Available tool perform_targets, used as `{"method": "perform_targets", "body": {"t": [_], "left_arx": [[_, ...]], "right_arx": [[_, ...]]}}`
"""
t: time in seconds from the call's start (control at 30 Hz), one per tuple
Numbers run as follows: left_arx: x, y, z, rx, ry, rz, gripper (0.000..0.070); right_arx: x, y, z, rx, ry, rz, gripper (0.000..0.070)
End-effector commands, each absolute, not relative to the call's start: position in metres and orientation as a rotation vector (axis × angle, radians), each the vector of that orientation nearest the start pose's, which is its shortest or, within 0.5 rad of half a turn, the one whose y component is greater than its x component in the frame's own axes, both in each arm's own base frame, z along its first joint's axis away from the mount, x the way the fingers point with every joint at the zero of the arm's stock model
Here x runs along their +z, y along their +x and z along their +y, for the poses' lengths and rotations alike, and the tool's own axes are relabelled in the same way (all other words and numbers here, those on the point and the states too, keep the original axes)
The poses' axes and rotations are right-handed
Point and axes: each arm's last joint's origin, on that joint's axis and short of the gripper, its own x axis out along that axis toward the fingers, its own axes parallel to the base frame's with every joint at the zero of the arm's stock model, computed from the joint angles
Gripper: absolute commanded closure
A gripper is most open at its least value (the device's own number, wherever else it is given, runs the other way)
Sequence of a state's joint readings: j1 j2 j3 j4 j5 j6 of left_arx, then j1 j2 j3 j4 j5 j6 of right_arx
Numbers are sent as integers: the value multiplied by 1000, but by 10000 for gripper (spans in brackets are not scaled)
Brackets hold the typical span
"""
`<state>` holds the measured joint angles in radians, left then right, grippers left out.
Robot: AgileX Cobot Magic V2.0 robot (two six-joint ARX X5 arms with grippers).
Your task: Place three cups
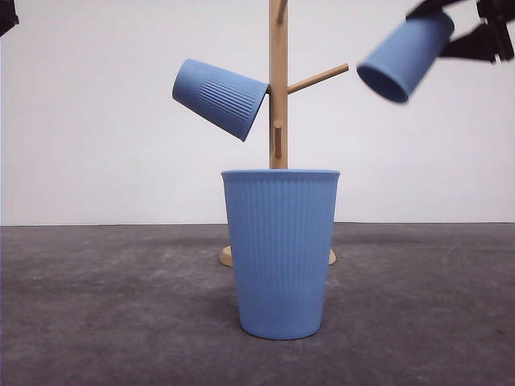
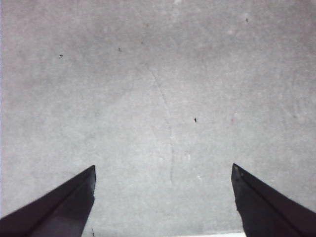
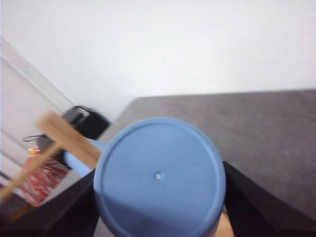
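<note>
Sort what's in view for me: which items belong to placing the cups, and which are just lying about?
Job:
hung cup on a left peg
held cup in right gripper
standing cup on table
wooden rack

Lying about:
dark bag
red item, blurred

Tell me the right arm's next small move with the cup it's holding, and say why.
Probably ease the held cup leftward, mouth first, onto the bare peg. The right pincer grips it tilted, mouth already facing that peg on the wooden rack; another cup hangs opposite.
</note>
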<state>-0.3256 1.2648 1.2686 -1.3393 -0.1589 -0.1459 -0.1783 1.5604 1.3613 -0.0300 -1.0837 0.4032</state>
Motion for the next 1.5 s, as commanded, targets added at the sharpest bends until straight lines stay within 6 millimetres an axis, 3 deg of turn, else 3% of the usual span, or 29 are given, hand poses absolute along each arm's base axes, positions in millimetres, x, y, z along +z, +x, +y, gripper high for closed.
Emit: {"method": "perform_targets", "body": {"t": [0.0, 0.23, 0.47, 0.63, 0.7, 0.8, 0.87, 1.13, 1.27, 1.47], "left_arx": [[323, 201, -64, -54, 204, 1294, 184], [324, 203, -65, -61, 192, 1264, 184], [324, 204, -66, -65, 190, 1252, 184], [324, 204, -67, -86, 175, 1254, 184], [324, 204, -67, -99, 166, 1257, 184], [324, 205, -68, -114, 155, 1257, 184], [324, 205, -68, -117, 153, 1257, 184], [324, 205, -68, -124, 151, 1257, 184], [325, 206, -72, -212, 111, 1244, 184], [330, 213, -88, -453, -6, 1146, 184]], "right_arx": [[370, 349, -36, 881, 532, 362, 417], [369, 349, -9, 977, 509, 407, 417], [361, 352, 27, 911, 409, 422, 417], [355, 353, 41, 857, 346, 434, 411], [355, 353, 44, 854, 328, 433, 356], [354, 352, 49, 868, 323, 442, 174], [353, 351, 52, 874, 320, 447, 135], [354, 352, 55, 828, 304, 437, 118], [359, 351, 51, 827, 306, 414, 118], [378, 315, 29, 744, 222, 441, 118]]}}
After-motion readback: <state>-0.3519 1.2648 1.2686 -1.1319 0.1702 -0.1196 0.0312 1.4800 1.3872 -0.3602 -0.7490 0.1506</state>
